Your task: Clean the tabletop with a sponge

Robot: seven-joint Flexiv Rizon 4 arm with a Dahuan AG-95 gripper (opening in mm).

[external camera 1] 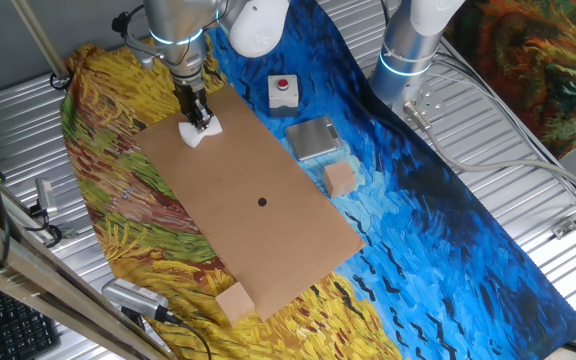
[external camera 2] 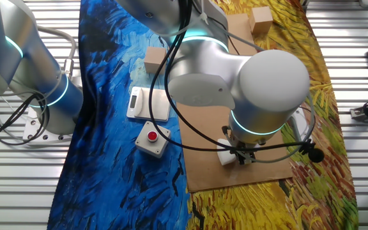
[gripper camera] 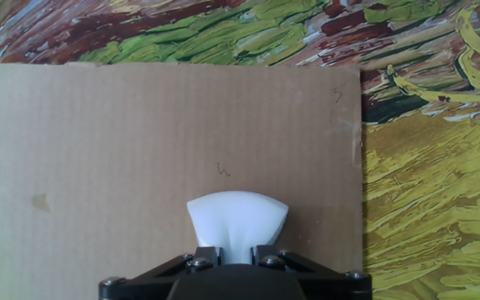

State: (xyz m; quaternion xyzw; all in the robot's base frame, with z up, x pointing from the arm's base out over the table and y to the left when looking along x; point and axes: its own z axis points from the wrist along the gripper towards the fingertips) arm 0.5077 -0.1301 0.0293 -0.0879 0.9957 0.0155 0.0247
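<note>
The brown cardboard tabletop [external camera 1: 258, 215] lies on the painted cloth, with a small black dot [external camera 1: 262, 202] at its centre. My gripper [external camera 1: 199, 122] is shut on the white sponge [external camera 1: 200, 132] and presses it onto the board near its far corner. In the other fixed view the sponge [external camera 2: 226, 155] sits under the gripper [external camera 2: 241, 155] near the board's near edge. In the hand view the sponge [gripper camera: 237, 225] is squeezed between the fingers, fanning out on the cardboard [gripper camera: 140, 158], with the board's right edge close by.
A white box with a red button [external camera 1: 284, 91] and a grey flat device [external camera 1: 314, 138] lie beside the board on the blue cloth. One tan cube [external camera 1: 340, 179] sits by the board's right edge, another [external camera 1: 234, 301] at its near corner. A second arm's base [external camera 1: 408, 60] stands behind.
</note>
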